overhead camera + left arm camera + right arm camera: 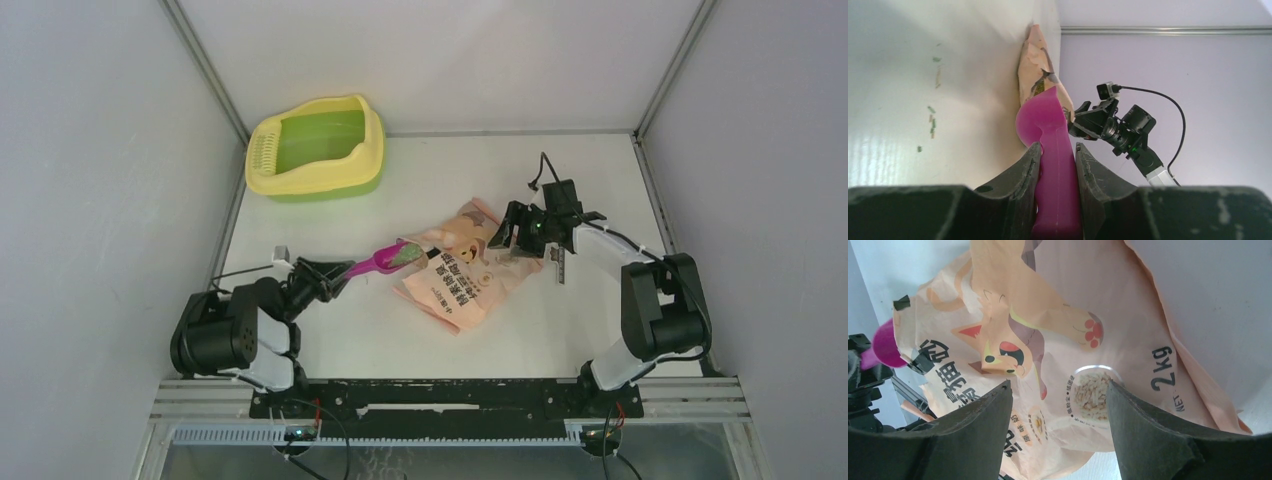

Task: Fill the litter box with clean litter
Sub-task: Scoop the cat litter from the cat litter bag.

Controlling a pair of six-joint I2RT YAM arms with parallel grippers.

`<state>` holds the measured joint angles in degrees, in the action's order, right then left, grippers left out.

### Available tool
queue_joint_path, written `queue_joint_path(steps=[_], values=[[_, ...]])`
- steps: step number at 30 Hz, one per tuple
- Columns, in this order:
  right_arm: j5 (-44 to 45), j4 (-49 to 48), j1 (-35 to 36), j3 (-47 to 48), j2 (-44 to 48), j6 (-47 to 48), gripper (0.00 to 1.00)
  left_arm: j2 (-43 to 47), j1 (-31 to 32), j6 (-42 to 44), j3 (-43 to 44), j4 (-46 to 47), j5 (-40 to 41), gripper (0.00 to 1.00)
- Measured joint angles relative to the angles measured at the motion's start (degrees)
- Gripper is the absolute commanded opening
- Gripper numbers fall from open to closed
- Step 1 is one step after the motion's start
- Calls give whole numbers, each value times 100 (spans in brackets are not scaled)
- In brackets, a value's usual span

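My left claw [1058, 150] grips the scoop [1044, 120]; my right claw [1058, 390] gapes over the bag [1058, 315]. A tilt could spill litter [408, 252].

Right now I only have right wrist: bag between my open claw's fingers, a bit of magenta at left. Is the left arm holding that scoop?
Observer: Yes. The left claw is shut on the scoop by its handle.
Operator: Anything in it?
Observer: The top view shows greyish-green litter in its bowl, which sits beside the left edge of the bag.
Operator: Where's the box?
Observer: The litter box is in the far left corner of the table, apart from the bag. I can't make out any litter in its green basin.
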<state>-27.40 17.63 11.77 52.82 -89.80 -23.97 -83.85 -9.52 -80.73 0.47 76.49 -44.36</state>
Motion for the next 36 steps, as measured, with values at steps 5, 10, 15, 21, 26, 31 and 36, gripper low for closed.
queue_joint_path(steps=[5, 10, 15, 21, 26, 31, 36], values=[[76, 9, 2, 330, -415, 0, 74, -603, 0, -7, 0, 114, 0, 0], [199, 116, 74, 785, -977, -9, 73, -645, 0, -31, 0, 210, -39, 0], [413, 170, 192, 1049, -1189, -20, 74, -664, 24, -31, 0, 232, -68, 0], [575, 186, 188, 1239, -1335, -74, 74, -876, 332, -28, 0, 267, 98, 0], [614, 136, 83, 1268, -1388, -227, 74, -1106, 557, -37, 59, 282, 254, 0], [713, 72, -94, 1274, -1405, -326, 74, -1235, 857, -96, 332, 289, 393, 0], [905, -63, -313, 1244, -1401, -389, 74, -1421, 1268, -190, 645, 304, 575, 0]])
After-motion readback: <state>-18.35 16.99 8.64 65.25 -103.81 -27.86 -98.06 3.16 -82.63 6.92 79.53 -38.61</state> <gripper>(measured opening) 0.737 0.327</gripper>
